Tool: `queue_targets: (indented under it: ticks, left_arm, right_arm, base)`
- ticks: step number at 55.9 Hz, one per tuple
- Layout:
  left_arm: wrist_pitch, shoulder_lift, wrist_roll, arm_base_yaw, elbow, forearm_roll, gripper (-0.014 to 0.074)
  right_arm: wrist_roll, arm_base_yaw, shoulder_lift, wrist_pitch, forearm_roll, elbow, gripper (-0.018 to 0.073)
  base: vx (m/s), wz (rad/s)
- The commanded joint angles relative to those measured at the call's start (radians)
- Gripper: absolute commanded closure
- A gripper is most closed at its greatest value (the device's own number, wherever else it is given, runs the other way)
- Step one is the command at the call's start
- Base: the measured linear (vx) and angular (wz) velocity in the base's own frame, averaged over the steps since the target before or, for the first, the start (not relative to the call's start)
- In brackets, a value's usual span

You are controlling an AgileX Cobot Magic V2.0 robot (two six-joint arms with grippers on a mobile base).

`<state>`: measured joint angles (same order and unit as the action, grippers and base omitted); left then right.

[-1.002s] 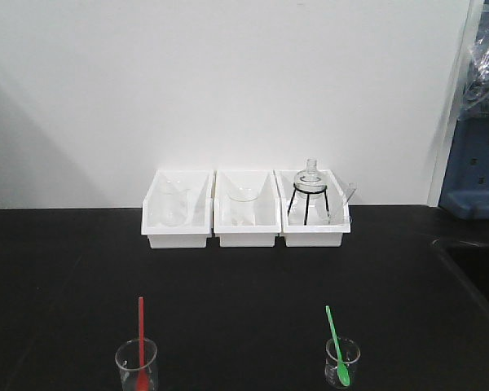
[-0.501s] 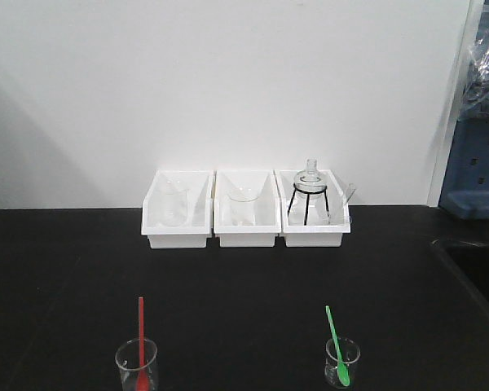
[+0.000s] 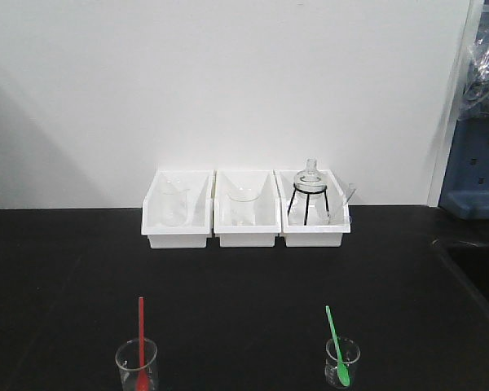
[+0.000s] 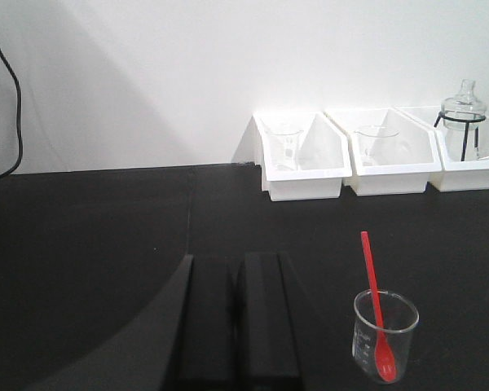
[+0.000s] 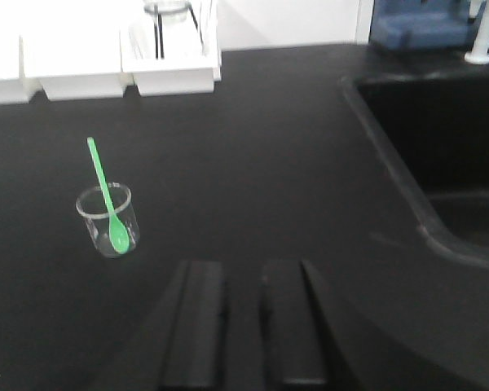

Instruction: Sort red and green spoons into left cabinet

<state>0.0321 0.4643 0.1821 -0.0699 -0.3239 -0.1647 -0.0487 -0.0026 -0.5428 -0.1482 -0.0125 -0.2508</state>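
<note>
A red spoon (image 3: 141, 330) (image 4: 372, 285) stands bowl-down in a small glass beaker (image 3: 137, 368) at the near left of the black bench. A green spoon (image 3: 334, 338) (image 5: 104, 183) leans the same way in a second beaker (image 3: 342, 362) at the near right. My left gripper (image 4: 235, 259) hovers left of the red spoon's beaker, its fingers pressed together and holding nothing. My right gripper (image 5: 244, 265) sits to the right of and nearer than the green spoon's beaker, with a narrow gap between its fingers and nothing in it. The left cabinet is out of view.
Three white bins (image 3: 246, 210) with glassware line the back wall; the right one holds a flask on a black tripod (image 3: 310, 195). A sunken black sink (image 5: 391, 163) lies at the bench's right end, with a blue object (image 3: 479, 163) behind it.
</note>
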Motion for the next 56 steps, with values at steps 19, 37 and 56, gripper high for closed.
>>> queue_targets:
  ticks: [19, 37, 56]
  left_arm:
    - [-0.195, 0.113, 0.007, -0.001, -0.034, -0.001, 0.0170]
    - [-0.446, 0.415, 0.111, -0.026, -0.080, -0.065, 0.0170]
    - [-0.663, 0.855, 0.331, -0.114, -0.281, -0.299, 0.0170]
  right_arm:
    - [-0.003, -0.004, -0.209, 0.479, 0.022, -0.037, 0.0079]
    - [-0.145, -0.004, -0.473, 0.578, 0.374, -0.127, 0.0079]
    - [-0.420, -0.004, -0.744, 0.721, 0.653, -0.294, 0.0079]
  base:
    - [0.00, 0.00]
    - [0.00, 0.00]
    - [0.00, 0.00]
